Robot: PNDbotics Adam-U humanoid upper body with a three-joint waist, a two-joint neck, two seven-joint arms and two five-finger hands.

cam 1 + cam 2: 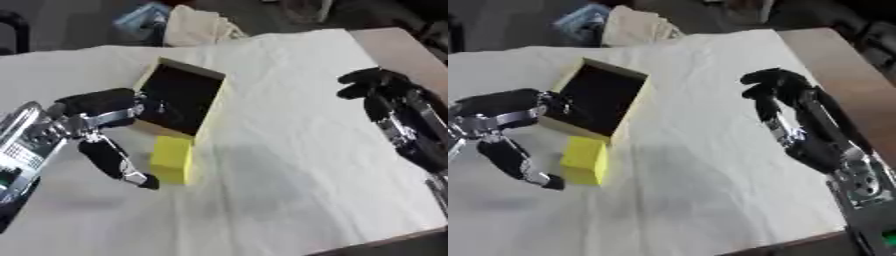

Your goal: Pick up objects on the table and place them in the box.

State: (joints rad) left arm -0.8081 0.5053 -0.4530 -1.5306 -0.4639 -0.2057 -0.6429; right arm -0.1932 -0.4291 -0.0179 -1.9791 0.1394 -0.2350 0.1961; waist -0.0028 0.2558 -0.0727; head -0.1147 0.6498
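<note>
White cloth-covered tabletop (pixel 289 190), cluttered floor beyond at 12. Open yellow cardboard box (pixel 179 97) centre-left — small yellow block (pixel 171 159) touching its 6 o'clock edge. Left hand (pixel 105 122) spread beside block, empty; right hand (pixel 785 107) curled, empty, at 3.

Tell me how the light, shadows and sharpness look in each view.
Left eye view: soft all over, edges of the left hand smeared; the box interior reads as plain black; a faint shadow lies right of the yellow block. Right eye view: equally soft; the right hand is dark with little detail; the white cloth is bright, without harsh glare.
</note>
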